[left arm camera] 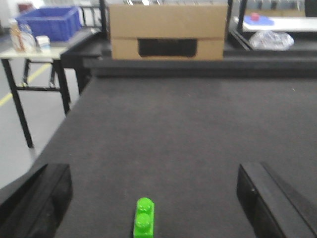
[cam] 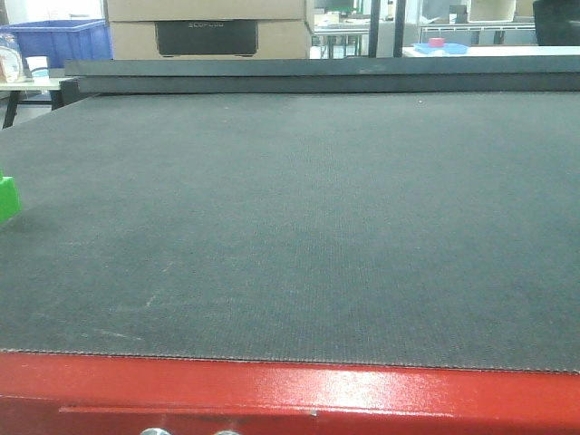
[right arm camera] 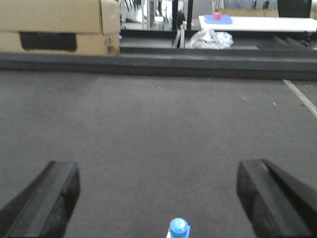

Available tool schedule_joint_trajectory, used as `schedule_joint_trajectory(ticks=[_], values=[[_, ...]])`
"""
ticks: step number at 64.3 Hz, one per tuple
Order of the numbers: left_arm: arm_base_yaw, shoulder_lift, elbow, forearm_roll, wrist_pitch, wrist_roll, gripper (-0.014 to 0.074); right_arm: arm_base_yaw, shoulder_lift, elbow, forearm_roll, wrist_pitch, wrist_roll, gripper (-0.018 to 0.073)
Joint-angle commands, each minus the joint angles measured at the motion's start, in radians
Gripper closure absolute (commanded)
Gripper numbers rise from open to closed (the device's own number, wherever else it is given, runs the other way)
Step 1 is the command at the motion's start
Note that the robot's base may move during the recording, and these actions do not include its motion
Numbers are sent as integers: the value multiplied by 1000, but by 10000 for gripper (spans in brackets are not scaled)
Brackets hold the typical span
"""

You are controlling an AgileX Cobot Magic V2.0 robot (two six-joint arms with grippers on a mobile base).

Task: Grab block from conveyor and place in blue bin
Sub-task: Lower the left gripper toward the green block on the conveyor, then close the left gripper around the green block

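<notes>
The green block (left arm camera: 144, 219), with two round studs on top, lies on the dark grey conveyor (left arm camera: 188, 129) at the bottom of the left wrist view. It sits between the wide-apart fingers of my open left gripper (left arm camera: 154, 198), nearer the camera than the fingertips and touching neither. The front view shows only a sliver of the block (cam: 7, 198) at the belt's left edge. My right gripper (right arm camera: 157, 193) is open over the belt. The blue bin (cam: 59, 41) stands on a table beyond the conveyor's far left corner, and the left wrist view shows the bin (left arm camera: 52, 22) too.
A small blue round-topped piece (right arm camera: 178, 228) sits low between the right fingers. A cardboard box (left arm camera: 167, 30) stands behind the belt's far edge. The red frame (cam: 290, 394) runs along the near edge. The dark ledge beyond the belt holds a crumpled plastic bag (right arm camera: 210, 37).
</notes>
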Motion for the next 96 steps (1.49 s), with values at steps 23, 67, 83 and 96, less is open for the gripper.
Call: schedule_joint_trajectory(ticks=[23, 67, 83, 96], values=[[-189, 266, -154, 22, 65, -5, -4, 13, 324, -155, -62, 154, 65, -10], [-255, 309, -165, 20, 92, -5, -4, -83, 1015, -341, -124, 348, 155, -10], [-255, 309, -165, 20, 145, -5, -4, -79, 1116, -341, -97, 250, 142, -10], [-255, 309, -165, 20, 167, -5, -4, -79, 1211, -341, -75, 194, 142, -10]])
